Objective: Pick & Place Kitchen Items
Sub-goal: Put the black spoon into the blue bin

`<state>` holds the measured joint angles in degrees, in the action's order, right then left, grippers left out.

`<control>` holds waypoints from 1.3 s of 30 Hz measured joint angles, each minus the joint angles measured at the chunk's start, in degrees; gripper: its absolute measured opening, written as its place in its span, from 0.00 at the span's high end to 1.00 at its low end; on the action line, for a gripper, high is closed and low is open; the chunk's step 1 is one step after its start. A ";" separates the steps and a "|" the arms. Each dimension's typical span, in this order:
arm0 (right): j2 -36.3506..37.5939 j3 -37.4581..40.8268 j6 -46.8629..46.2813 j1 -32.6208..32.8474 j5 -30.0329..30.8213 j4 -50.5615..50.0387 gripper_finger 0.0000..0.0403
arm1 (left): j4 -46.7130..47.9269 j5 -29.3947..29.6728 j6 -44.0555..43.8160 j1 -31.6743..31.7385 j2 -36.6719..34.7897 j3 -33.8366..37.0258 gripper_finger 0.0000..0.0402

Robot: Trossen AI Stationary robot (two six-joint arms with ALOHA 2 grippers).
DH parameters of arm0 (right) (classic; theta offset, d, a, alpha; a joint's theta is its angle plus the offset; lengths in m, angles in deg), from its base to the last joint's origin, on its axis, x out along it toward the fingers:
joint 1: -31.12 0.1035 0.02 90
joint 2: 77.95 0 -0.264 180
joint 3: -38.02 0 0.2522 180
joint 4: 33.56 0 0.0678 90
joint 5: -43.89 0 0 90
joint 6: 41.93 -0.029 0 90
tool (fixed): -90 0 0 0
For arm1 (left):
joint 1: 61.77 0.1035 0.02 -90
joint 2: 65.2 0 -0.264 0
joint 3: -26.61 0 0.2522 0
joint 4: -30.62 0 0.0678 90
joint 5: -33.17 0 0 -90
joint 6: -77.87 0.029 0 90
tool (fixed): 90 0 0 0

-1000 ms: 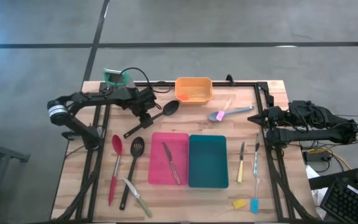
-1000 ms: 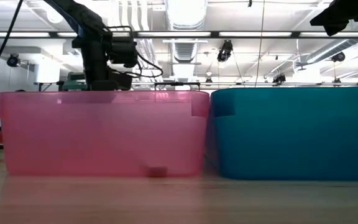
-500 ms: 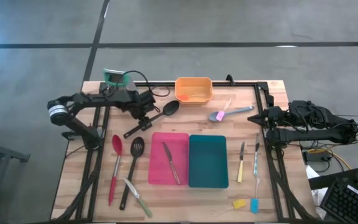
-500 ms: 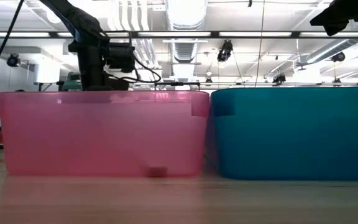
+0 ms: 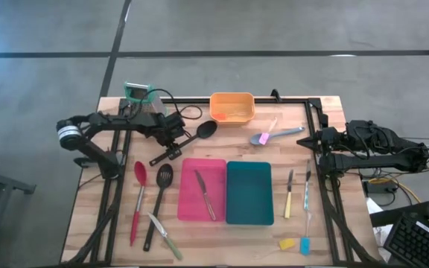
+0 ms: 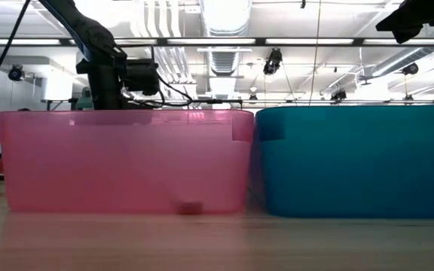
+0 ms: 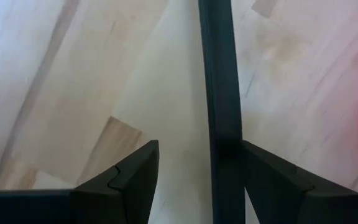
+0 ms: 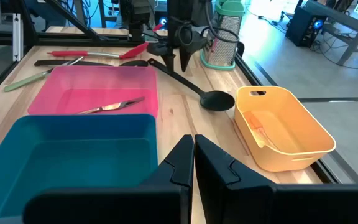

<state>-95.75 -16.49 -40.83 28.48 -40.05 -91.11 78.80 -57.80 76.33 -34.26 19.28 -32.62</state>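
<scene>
Wooden planks form the tabletop (image 5: 267, 160), ringed by a grey concrete floor. From above, the left gripper (image 5: 171, 140) hangs over the handle of a long black plastic spoon (image 5: 192, 138) lying slantwise just behind a shallow pink plastic bin (image 5: 199, 190), bowl toward an orange tub (image 5: 232, 106). Only the left wrist view shows the grip: the spoon's handle (image 7: 219, 87) runs between the two dark fingers (image 7: 129, 177), close against one, with a clear gap to the other, jaws spread and nothing clamped. The low view hides the spoon behind the pink bin (image 6: 126, 162) and a teal bin (image 6: 356, 162). The right gripper (image 5: 317, 152) waits at the table's right edge, its fingers (image 8: 179, 163) pressed together, empty.
</scene>
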 joint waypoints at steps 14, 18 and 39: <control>0.00 0.00 0.00 0.01 -0.01 -0.02 0.98 | 0.05 -1.73 6.89 -0.19 -0.02 0.81 0.45; 0.00 -0.01 0.00 -0.01 0.00 -0.02 0.98 | 0.39 -1.99 7.50 -0.19 -0.02 0.46 0.45; 0.00 -0.01 0.00 0.00 0.00 0.00 0.98 | 3.31 -3.28 3.33 -0.25 -0.11 -2.07 0.45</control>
<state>-95.75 -16.50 -40.83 28.47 -40.05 -91.11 82.11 -61.08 79.66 -34.52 19.17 -34.70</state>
